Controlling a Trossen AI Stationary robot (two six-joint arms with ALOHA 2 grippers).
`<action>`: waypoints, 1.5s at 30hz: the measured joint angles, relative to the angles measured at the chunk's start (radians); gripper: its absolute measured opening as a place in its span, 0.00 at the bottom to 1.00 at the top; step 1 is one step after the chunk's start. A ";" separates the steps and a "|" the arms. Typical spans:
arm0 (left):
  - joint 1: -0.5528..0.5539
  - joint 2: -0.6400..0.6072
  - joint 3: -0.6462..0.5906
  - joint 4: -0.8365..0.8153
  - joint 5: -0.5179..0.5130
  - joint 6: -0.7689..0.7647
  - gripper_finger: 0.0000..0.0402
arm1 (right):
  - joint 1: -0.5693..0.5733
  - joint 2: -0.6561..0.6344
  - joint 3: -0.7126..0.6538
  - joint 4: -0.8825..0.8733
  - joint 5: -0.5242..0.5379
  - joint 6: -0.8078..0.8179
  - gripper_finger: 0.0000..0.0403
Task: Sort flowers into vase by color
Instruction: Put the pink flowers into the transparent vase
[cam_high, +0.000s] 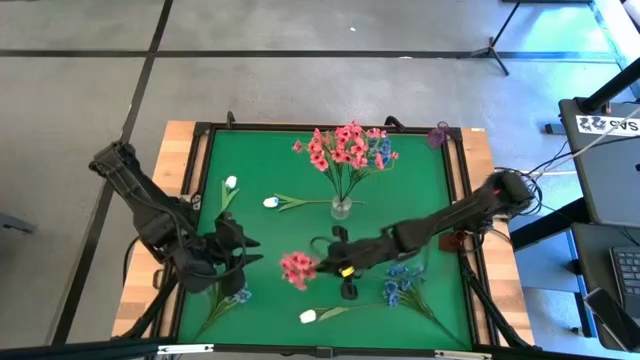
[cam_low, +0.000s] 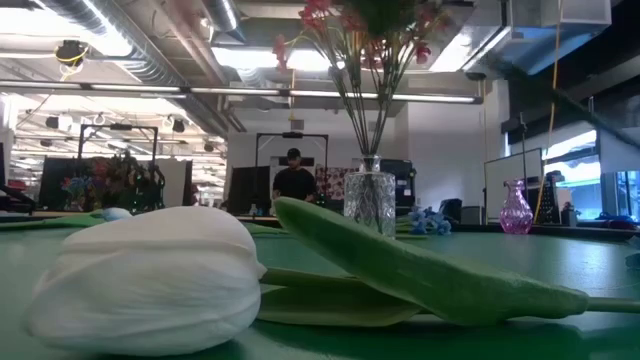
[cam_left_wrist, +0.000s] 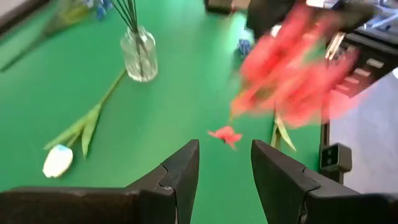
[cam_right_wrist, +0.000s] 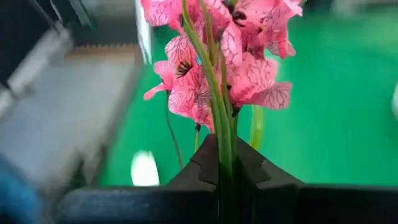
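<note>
Tulip (cam_low: 140, 275) lies nearest the low camera, a white bud unsorted on the mat (cam_high: 270, 240). Mid-table, the right gripper (cam_high: 322, 267) is clamped on a pink sprig (cam_high: 298, 268) low on its stem, keeping the blooms free for the vase (cam_high: 342, 207), which already holds pinks. The left gripper (cam_left_wrist: 225, 163) waits beside it, fingers apart.

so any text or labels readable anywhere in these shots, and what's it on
"SAS": partial print on a white label stuck to the dark equipment case beside the table, seen from above; the marks before these letters are too small to read.
No readable text on the green mat, the glass vase, the flowers or either arm.
Room behind the table, seen from the low view: nothing there is legible.
</note>
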 joint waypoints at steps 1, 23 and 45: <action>-0.005 -0.008 0.000 0.001 -0.013 0.007 0.35 | 0.000 -0.035 0.002 0.038 0.020 -0.026 0.03; 0.012 -0.026 0.000 -0.004 -0.151 -0.018 0.35 | -0.144 -0.371 -0.439 1.078 0.108 -0.571 0.03; 0.183 -0.025 0.000 -0.009 -0.130 -0.076 0.35 | -0.329 -0.374 -0.447 0.950 -0.238 -0.652 0.02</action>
